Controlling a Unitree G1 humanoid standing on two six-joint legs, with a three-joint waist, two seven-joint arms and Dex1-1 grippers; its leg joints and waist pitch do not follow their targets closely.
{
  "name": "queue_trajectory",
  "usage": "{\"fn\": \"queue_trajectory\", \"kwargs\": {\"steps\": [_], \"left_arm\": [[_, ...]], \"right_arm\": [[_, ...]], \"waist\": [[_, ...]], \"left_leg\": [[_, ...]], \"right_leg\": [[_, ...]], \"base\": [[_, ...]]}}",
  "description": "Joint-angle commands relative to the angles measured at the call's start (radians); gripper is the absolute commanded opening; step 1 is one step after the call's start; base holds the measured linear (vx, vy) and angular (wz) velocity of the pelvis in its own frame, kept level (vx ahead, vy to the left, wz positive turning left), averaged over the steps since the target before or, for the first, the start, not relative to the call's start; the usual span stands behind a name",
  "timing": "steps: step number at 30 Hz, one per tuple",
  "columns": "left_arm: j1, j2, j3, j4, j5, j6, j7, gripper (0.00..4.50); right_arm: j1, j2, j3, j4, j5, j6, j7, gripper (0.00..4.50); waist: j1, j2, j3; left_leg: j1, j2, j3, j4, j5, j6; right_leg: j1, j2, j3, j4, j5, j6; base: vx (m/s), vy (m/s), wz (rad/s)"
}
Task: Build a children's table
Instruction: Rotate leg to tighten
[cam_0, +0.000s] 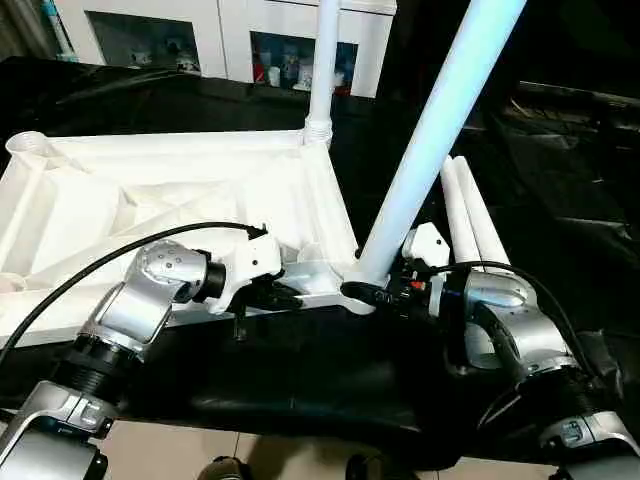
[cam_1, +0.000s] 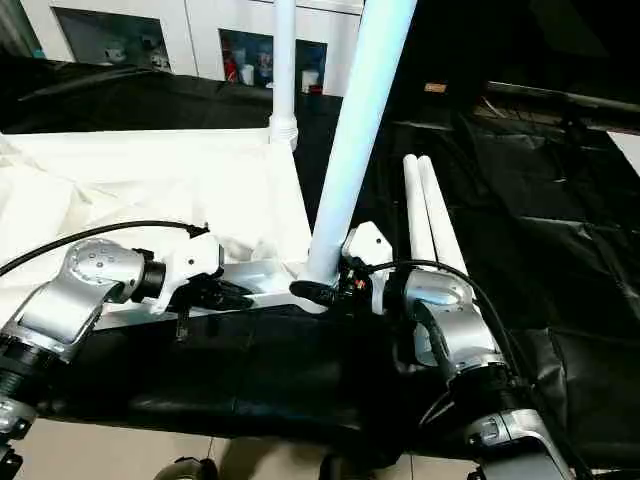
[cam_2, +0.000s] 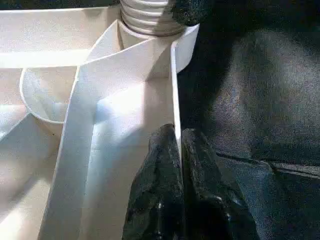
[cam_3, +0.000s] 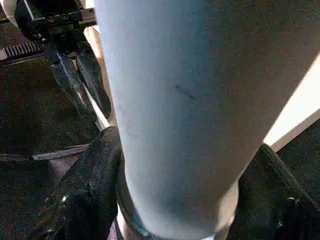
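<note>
At the near edge of the black-covered counter (cam_0: 300, 390), the left gripper (cam_0: 272, 293) is seen pinching the near rim of the tabletop (cam_0: 180, 200), its two black fingers (cam_2: 160, 190) pressed together on either side of the thin white wall, just beside the near right corner socket (cam_0: 352, 275). The tabletop lies upside down on the left part of the counter, with its ribbed underside turned upward. At that same near right corner, the right gripper (cam_0: 368, 292) is closed around the base of a white leg (cam_0: 440, 120), one finger (cam_3: 95, 185) being wrapped against the tube just above its threaded collar. This leg is set in the corner socket and is tilted, leaning up and away toward the right. In the left wrist view, the threaded end of the leg is seen seated in the round socket, with a dark fingertip of the right gripper touching it. Just beyond the right gripper, two loose legs (cam_0: 470, 220) are laid side by side on the counter, touching each other and running away from the near edge, beside the right edge of the tabletop. At the far right corner of the tabletop, another leg (cam_0: 324, 70) is standing upright in its socket, with its ribbed collar visible at the base. Beyond the far edge of the counter, white cabinets (cam_0: 200, 35) with glass fronts are seen.
</note>
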Motion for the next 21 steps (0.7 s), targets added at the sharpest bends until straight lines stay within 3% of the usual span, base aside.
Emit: {"fn": "queue_trajectory", "kwargs": {"steps": [1,4,7,10,12,15,18,20,21], "left_arm": [[0.013,-0.001,-0.013,0.003,0.003,-0.012,0.001,0.0],[-0.006,-0.027,-0.004,0.048,0.037,0.005,0.092,0.0],[-0.046,-0.091,0.014,0.119,0.071,0.056,0.236,0.0],[-0.082,-0.146,0.03,0.168,0.092,0.127,0.353,0.0],[-0.101,-0.174,0.04,0.193,0.098,0.153,0.407,0.0],[-0.127,-0.214,0.038,0.217,0.105,0.174,0.456,0.0],[-0.134,-0.223,0.027,0.218,0.108,0.162,0.447,0.0],[-0.129,-0.202,0.015,0.204,0.112,0.134,0.406,0.0],[-0.126,-0.195,0.015,0.199,0.109,0.128,0.39,0.0]], "right_arm": [[0.017,0.003,-0.001,0.005,0.003,0.01,0.0,2.7],[0.027,0.028,-0.004,0.03,-0.033,0.031,-0.094,2.69],[0.021,0.1,-0.022,0.116,-0.109,0.052,-0.344,2.69],[0.005,0.179,-0.065,0.167,-0.119,0.084,-0.546,2.68],[-0.009,0.22,-0.09,0.189,-0.107,0.102,-0.625,2.68],[-0.05,0.285,-0.127,0.237,-0.083,0.111,-0.739,2.68],[-0.075,0.307,-0.124,0.251,-0.082,0.086,-0.738,2.68],[-0.08,0.31,-0.125,0.224,-0.055,0.052,-0.648,3.23],[-0.079,0.303,-0.125,0.216,-0.063,0.029,-0.645,3.23]], "waist": [[-0.001,0.005,-0.059],[-0.002,0.005,-0.058],[-0.004,0.004,-0.053],[-0.012,0.006,-0.05],[-0.013,0.006,-0.053],[-0.013,0.009,-0.054],[-0.016,0.01,-0.056],[-0.014,0.009,-0.059],[-0.013,0.009,-0.06]], "left_leg": [[0.022,0.031,-0.008,-0.079,-0.233,0.038],[0.022,0.031,-0.008,-0.081,-0.246,0.032],[0.027,0.031,-0.013,-0.087,-0.319,-0.019],[0.027,0.027,-0.019,-0.093,-0.378,-0.054],[0.032,0.027,-0.023,-0.093,-0.405,-0.057],[0.032,0.025,-0.023,-0.094,-0.42,-0.05],[0.025,0.026,-0.025,-0.097,-0.421,-0.049],[0.024,0.027,-0.024,-0.097,-0.41,-0.042],[0.025,0.028,-0.02,-0.096,-0.393,-0.036]], "right_leg": [[0.045,-0.028,0.025,-0.066,-0.206,-0.243],[0.043,-0.028,0.025,-0.068,-0.225,-0.239],[0.034,-0.031,0.027,-0.082,-0.371,-0.195],[0.027,-0.03,0.026,-0.092,-0.462,-0.157],[0.024,-0.032,0.024,-0.097,-0.485,-0.139],[0.022,-0.029,0.022,-0.101,-0.475,-0.126],[0.026,-0.029,0.021,-0.098,-0.439,-0.13],[0.029,-0.03,0.021,-0.097,-0.408,-0.136],[0.028,-0.029,0.023,-0.095,-0.372,-0.147]], "base": [[0.0,0.0,0.0],[0.0,0.0,0.0],[0.0,0.0,0.0],[0.0,0.0,0.0],[0.0,0.0,0.0],[0.0,0.0,0.0],[0.0,0.0,0.0],[0.0,0.0,0.0],[0.0,0.0,0.0]]}}
